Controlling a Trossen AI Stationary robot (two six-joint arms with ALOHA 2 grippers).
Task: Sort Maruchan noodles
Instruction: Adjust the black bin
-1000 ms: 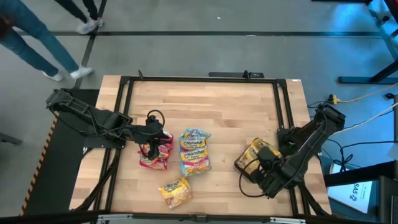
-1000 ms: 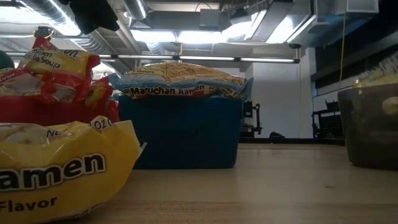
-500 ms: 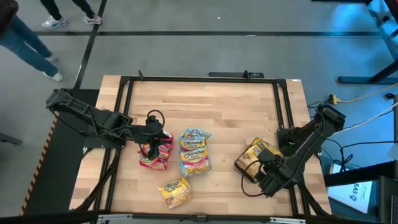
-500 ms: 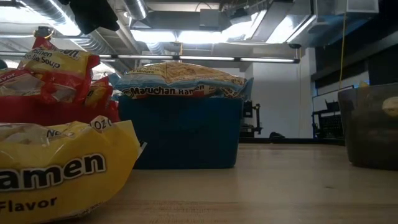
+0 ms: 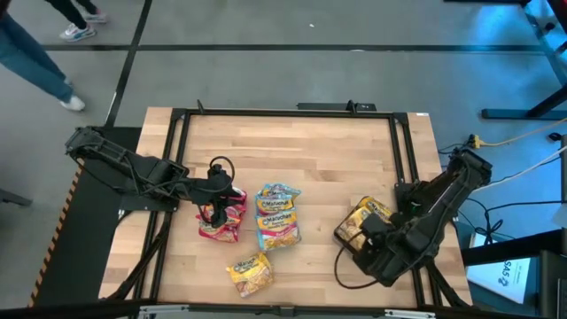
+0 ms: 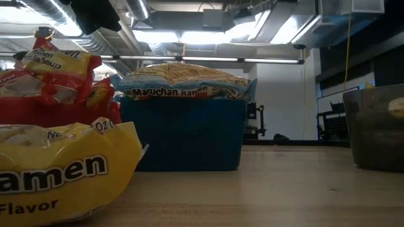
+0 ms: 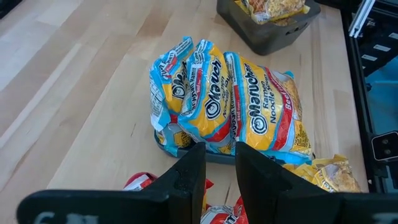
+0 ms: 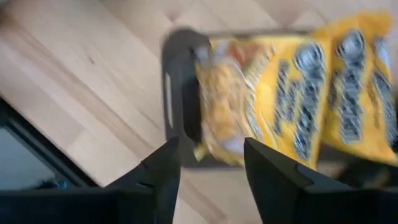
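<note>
The left gripper (image 5: 215,197) hangs over the red packets (image 5: 221,219) on their tray, fingers slightly apart, nothing visibly held. Next, blue-edged packets (image 5: 277,215) fill the blue tray (image 6: 182,133). One yellow packet (image 5: 249,271) lies loose on the surface (image 5: 301,151), unsorted. Rightmost, the right gripper (image 5: 370,248), fingers apart, sits above yellow packets (image 8: 298,93) in the grey tray (image 8: 179,93).

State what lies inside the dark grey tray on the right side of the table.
Yellow Maruchan noodle packets lie inside the dark grey tray, overlapping one another. The right gripper is open in front of them. The tray's floor beneath the packets is covered.
</note>
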